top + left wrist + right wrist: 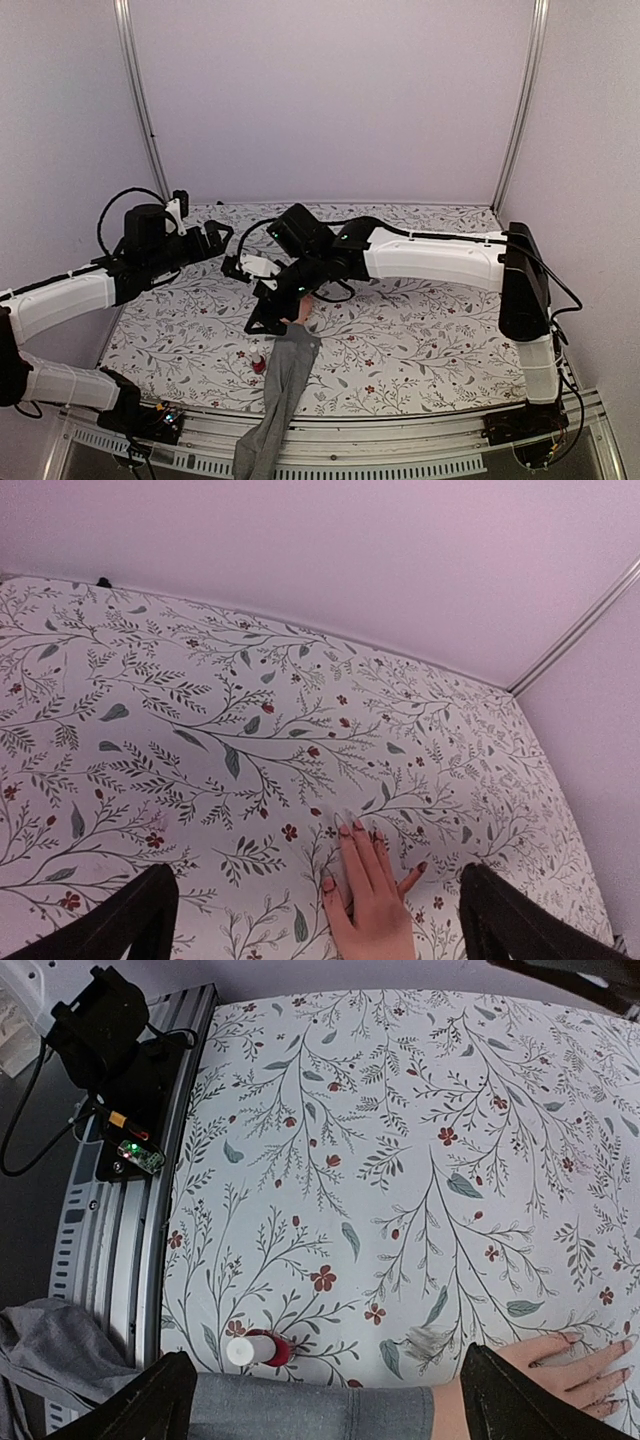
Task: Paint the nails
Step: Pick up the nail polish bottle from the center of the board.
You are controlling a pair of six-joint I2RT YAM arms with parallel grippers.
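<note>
In the left wrist view, the left gripper point(320, 915) is hanging with its jaws spread wide and nothing between them. Below it the peach, skin-coloured mannequin hand point(372, 905) is lying flat on the white tablecloth printed with leafy sprigs and small red flowers point(200, 730). Its fingers are pointing away, and the nails point(345, 830) are showing as small dark tips. I cannot tell whether any of them are carrying polish.

In the right wrist view, the right gripper point(335, 1400) is likewise standing wide apart and empty, over the grey fabric sleeve point(310, 1410) of that hand. A small red polish bottle with a white cap point(262, 1348) is standing upright just beside the sleeve, and the cap appears to be on.

In the top external view, the right arm is reaching across to the table's middle and covering most of the hand. The sleeve is trailing off the near edge.

The work seems to be at its opening step, with no brush in play. The next move is calling for a grip on the bottle, which needs uncapping.
</note>
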